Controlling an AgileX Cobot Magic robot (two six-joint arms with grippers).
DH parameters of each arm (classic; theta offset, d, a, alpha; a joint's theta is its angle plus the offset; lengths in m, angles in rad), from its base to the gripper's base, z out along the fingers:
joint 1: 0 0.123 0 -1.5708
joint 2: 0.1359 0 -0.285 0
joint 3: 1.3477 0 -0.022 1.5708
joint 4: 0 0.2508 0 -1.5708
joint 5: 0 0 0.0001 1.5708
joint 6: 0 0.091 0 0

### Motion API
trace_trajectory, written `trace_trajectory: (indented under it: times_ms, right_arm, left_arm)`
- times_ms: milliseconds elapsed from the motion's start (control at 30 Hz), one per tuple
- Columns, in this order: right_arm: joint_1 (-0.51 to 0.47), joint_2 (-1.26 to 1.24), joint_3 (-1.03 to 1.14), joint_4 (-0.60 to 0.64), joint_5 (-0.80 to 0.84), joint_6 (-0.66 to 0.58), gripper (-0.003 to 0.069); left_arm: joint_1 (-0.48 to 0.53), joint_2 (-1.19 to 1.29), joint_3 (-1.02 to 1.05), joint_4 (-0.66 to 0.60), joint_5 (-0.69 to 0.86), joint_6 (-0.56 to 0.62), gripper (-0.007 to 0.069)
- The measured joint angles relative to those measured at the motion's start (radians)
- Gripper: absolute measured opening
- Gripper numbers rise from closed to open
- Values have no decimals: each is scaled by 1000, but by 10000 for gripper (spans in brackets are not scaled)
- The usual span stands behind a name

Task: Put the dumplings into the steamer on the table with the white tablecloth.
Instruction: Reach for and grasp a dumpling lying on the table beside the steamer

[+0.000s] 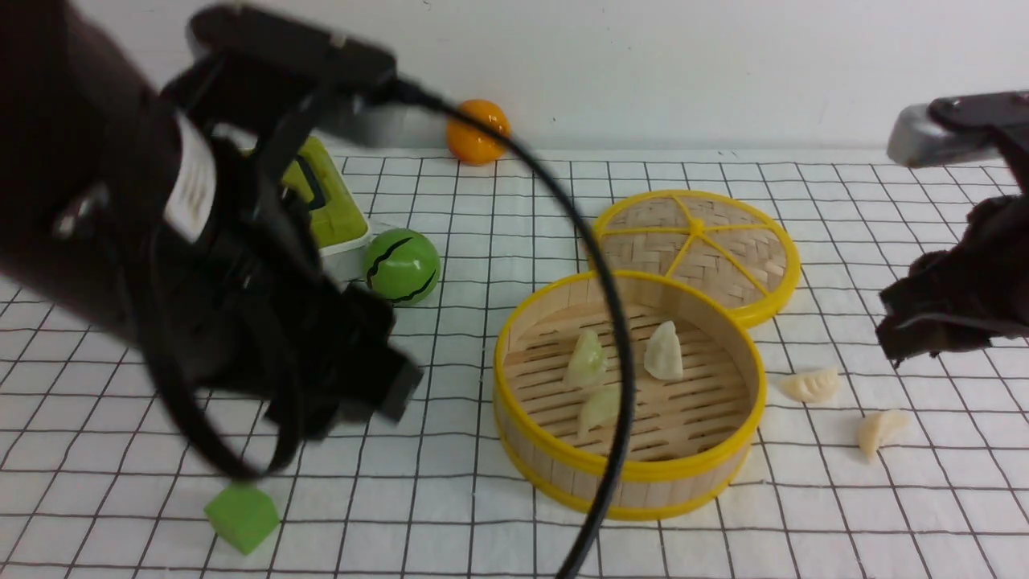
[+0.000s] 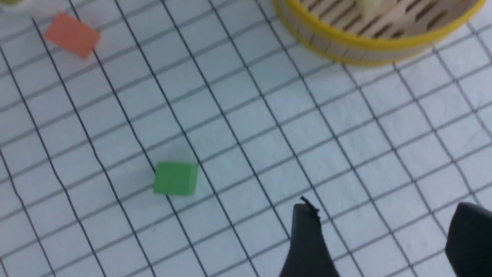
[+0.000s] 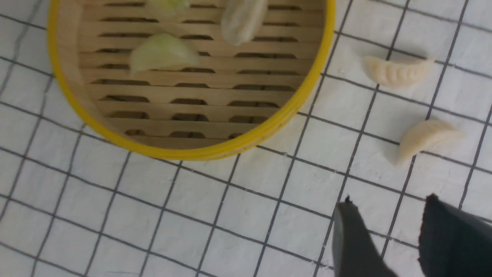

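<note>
Three dumplings [image 1: 663, 351] sit in the steamer [image 1: 629, 474], right of centre in the front view; two lie at the frame's right. The right gripper [image 3: 388, 204], parted and empty, probably needs to line up over a loose one next. The left gripper [image 2: 380, 211] stands wide, holding nothing. Only the left wrist view shows the orange block [image 2: 72, 35].

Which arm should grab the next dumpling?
Probably the right: its open tool hovers near the two loose dumplings, while the left tool is across the steamer from them.
</note>
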Motion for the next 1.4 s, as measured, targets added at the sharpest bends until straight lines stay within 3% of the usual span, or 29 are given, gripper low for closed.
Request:
trace_trajectory:
  times_ms: [233,500,800,1000,1200,1267,1333,1367,1400]
  right_arm:
    - [-82,243,-67,-4,-76,93,378]
    - [-99,473,-194,3,-118,205,485]
    - [-99,653,-368,3,-103,369,499]
    - [-99,703,-398,6,-36,397,499]
    - [-99,713,-406,2,18,398,430]
    - [-99,713,-406,-3,24,398,370]
    - [-99,713,-406,-18,35,391,260]
    - [-99,713,-407,-18,35,390,250]
    - [-99,713,-407,-29,42,380,185]
  left_arm:
    - [0,-133,286,-68,-99,-56,459]
    - [0,-153,359,-70,-149,-70,459]
    - [0,-153,358,-66,-178,-70,437]
    - [0,-154,358,-42,-178,-70,406]
    - [0,-154,358,-4,-190,-70,366]
    - [0,-154,358,8,-193,-70,354]
    - [0,-154,358,13,-193,-70,340]
    - [0,-154,358,13,-193,-70,339]
    - [0,-154,358,15,-193,-70,332]
